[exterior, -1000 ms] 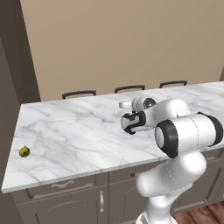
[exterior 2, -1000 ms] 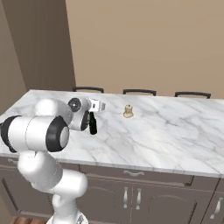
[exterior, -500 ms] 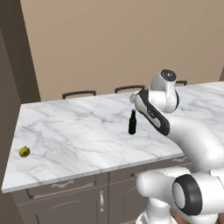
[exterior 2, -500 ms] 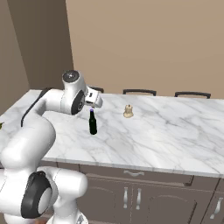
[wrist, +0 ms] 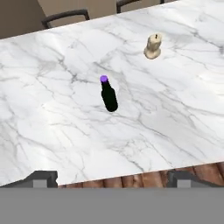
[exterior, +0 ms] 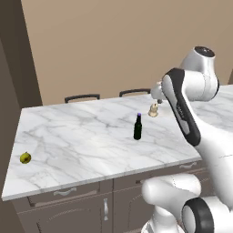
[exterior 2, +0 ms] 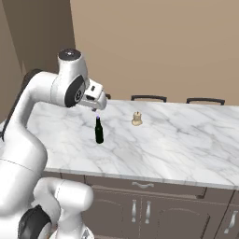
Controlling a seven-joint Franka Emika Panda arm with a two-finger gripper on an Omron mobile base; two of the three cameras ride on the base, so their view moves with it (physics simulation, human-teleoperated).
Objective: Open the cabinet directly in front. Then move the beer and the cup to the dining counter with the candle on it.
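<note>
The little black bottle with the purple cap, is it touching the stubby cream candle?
Apart. In the hand view, the slim near-black glass bottle with the purple cap stands alone, with bare white marble counter between it and the stubby cream candle.

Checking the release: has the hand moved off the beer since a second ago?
Yes. The hand rose clear above the beer, which stands beside the candle.

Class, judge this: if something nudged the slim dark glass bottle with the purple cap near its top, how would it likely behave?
The slim dark glass bottle stands upright, tall on a narrow base, so it would probably tip. On the smooth white marble counter it might then roll. It looks like glass, so likely rigid and breakable.
</note>
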